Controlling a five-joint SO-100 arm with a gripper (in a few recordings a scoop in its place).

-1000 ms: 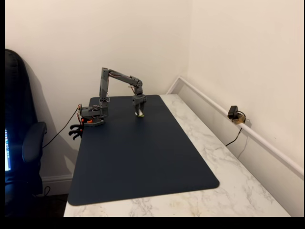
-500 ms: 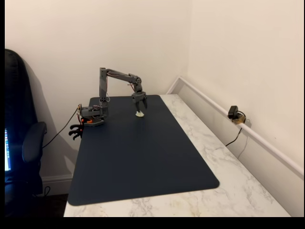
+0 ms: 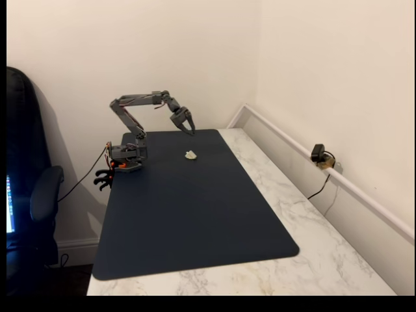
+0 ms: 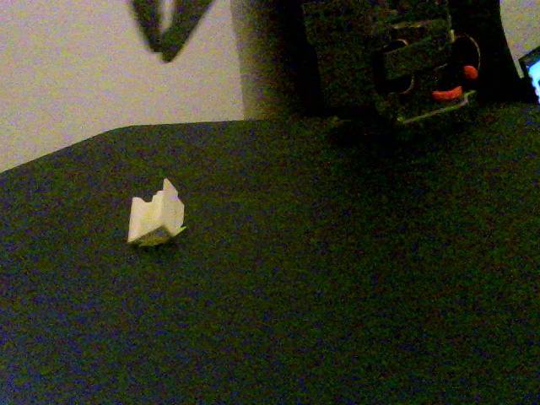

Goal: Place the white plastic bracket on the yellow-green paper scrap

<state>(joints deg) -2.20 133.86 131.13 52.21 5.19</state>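
The tiny white blocky plastic bracket (image 4: pixel 155 218) sits on the dark blue mat (image 3: pixel 195 214), a bright yellow-green paper sliver (image 4: pixel 162 240) peeking from under its base; the grey two-finger gripper (image 3: pixel 184 121) hangs above the bracket, well clear, fingers (image 4: pixel 191 21) slightly parted and holding nothing.

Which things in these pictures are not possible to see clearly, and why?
- Yellow-green paper scrap: just a thin sliver at the base of the white plastic bracket, which covers the rest; how much lies beneath is unclear.
- Bracket in the far fixed view: too small for shape.
- Gripper: cut off by the top edge, blurred; in the far view too small to judge jaws.
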